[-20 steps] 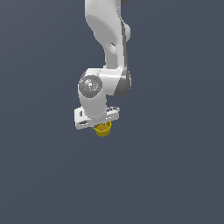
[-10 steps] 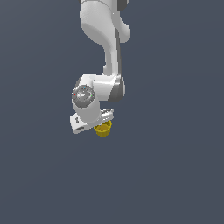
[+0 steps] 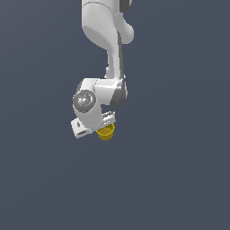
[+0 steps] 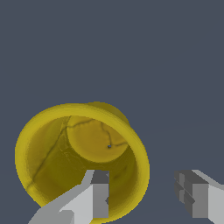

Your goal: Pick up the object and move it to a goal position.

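The gripper (image 4: 142, 192) stands wide, one finger (image 4: 94, 194) dipping inside the yellow cup (image 4: 83, 153) and the other outside it, apart from the wall. Closing would pinch only the rim's wall, so the cup could tilt or slip free.

No text, label, brand, number or sign can be read anywhere in either of the two views.

Honestly not much to see: the flat, plain dark slate-blue tabletop (image 3: 179, 170) fills the background of the exterior view with no edge showing. Can't tell from either view whether anything actually rests directly on it.
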Controlling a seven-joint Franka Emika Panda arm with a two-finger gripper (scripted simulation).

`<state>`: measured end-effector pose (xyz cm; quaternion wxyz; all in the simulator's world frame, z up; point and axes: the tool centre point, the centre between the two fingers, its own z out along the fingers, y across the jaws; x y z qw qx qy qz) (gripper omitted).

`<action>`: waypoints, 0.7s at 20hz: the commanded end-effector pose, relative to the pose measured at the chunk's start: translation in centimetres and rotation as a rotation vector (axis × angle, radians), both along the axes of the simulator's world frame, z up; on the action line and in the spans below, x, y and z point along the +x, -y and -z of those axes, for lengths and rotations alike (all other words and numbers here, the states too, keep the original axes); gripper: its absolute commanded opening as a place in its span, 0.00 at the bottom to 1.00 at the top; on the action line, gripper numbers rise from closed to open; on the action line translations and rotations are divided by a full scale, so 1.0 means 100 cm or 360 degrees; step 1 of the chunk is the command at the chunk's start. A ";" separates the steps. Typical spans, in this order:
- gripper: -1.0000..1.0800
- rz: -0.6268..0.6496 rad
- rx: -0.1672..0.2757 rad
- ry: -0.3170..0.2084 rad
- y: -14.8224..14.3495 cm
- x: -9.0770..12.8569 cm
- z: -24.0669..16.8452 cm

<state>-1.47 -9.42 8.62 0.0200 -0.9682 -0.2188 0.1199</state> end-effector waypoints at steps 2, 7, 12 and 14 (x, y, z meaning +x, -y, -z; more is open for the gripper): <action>0.62 -0.0003 0.0001 -0.0002 0.000 -0.003 0.010; 0.62 -0.0006 0.0002 -0.0004 0.000 -0.007 0.025; 0.00 -0.0006 0.0002 -0.0004 0.000 -0.008 0.027; 0.00 -0.0006 0.0002 -0.0004 0.000 -0.008 0.027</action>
